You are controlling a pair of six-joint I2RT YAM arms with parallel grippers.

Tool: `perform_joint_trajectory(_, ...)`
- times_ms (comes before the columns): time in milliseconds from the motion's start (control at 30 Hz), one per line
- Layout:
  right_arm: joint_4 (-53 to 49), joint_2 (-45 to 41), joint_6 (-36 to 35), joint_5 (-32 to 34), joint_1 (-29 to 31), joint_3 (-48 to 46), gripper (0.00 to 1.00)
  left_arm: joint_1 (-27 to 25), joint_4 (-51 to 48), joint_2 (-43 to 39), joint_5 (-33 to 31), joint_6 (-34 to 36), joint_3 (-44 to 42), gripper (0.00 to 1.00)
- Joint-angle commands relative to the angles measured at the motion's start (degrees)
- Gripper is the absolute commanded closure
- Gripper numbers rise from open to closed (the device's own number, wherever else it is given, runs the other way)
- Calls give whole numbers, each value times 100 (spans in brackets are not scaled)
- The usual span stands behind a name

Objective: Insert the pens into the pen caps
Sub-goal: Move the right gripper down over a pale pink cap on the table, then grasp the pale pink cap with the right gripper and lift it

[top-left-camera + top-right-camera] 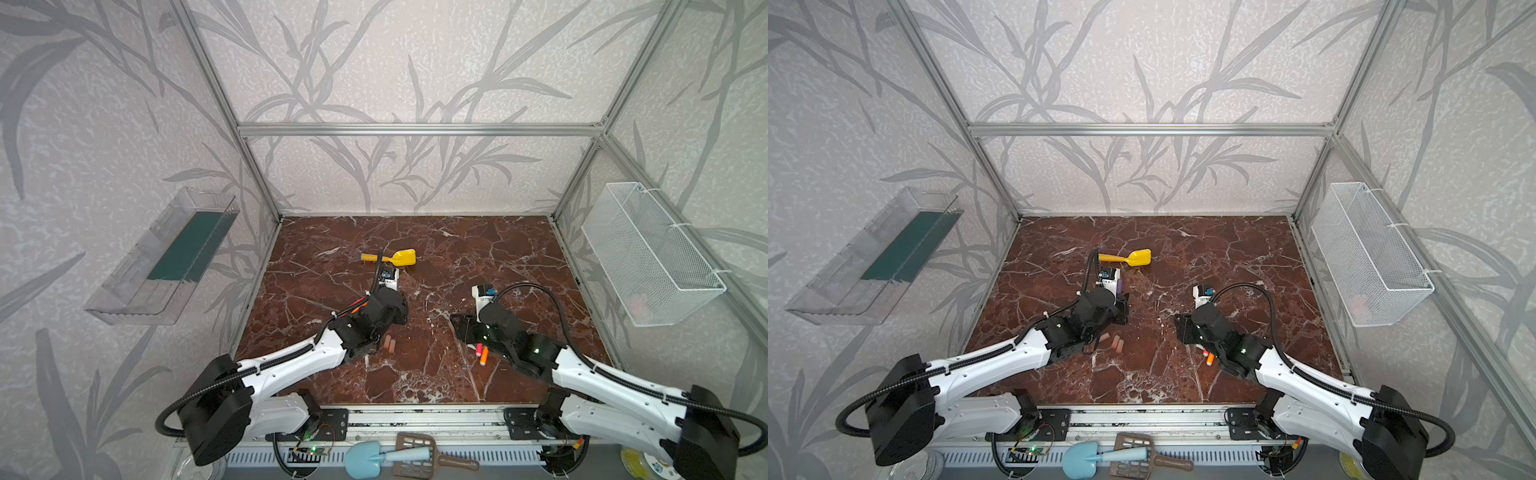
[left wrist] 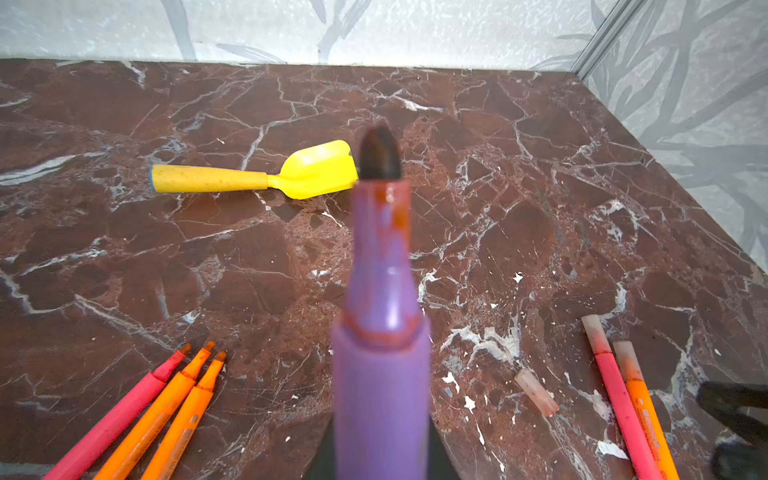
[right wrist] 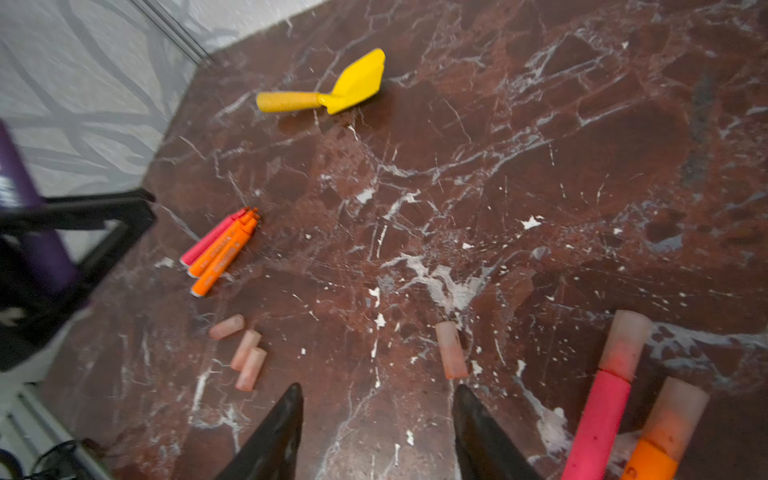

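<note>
Tabletop (image 1: 457, 249): glossy red-brown marble pattern with white veins. I judge it slick, so round pens could roll if I nudge them.
Left gripper (image 1: 1121, 305): clamped on the purple pen (image 2: 380, 332). It grips the barrel low, which leaves the tapered neck and dark rounded nib free, I think so that a cap can be pushed on. The pen is smooth plastic with reddish ink smears on the neck.
Uncapped pens (image 3: 220, 249): one pink-red and two orange lie packed side by side on the left, nibs pointing far. The left arm largely hides them in both top views.
Loose caps (image 3: 245, 353): three short translucent pinkish tubes lie close together on the near side of those pens.
Yellow shovel (image 1: 390, 257): a toy with a long handle, at far centre and well apart from the work. I leave it alone.
Single cap (image 3: 451, 351): lies alone in the middle, just ahead of the right gripper. It is my likely pick for the purple pen.
Right gripper (image 3: 377, 399): black tapered fingers stand apart with nothing between them.
Capped pens (image 3: 602, 407): a pink-red and an orange one lie side by side on the right, each with a frosted cap seated. I count two of the six pens as done.
</note>
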Motion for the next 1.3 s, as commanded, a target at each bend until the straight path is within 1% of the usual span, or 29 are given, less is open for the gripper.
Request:
perform_joint_trajectory(0, -591, 519, -468, 396, 29, 376, 44, -16, -5, -68, -229, -139, -64, 100)
perform_joint_trajectory(167, -734, 1261, -662, 464, 20, 683, 44, -9, -42, -56, -228, -133, -42, 100)
perform_joint_trajectory(333, -806, 1750, -801, 467, -10, 911, 45, -9, -42, -60, -224, -138, -46, 100)
perform_joint_trajectory(600, -831, 2462, -910, 58, -107, 1174, 51, -9, -45, 28, -147, -130, 2, 100)
perform_joint_trajectory(800, -903, 3010, -971, -116, -255, 1385, 55, -3, -59, 86, -53, -123, 31, 100)
perform_joint_trajectory(967, -982, 3272, -991, -210, -325, 1497, 60, 0, -58, 88, -28, -115, 40, 100)
perform_joint_trajectory(1167, -913, 3313, -956, -308, -326, 1454, 67, -8, -52, 91, -11, -118, 46, 100)
perform_joint_trajectory(1267, -869, 3355, -955, -273, -338, 1426, 68, -8, -42, 95, 11, -120, 39, 100)
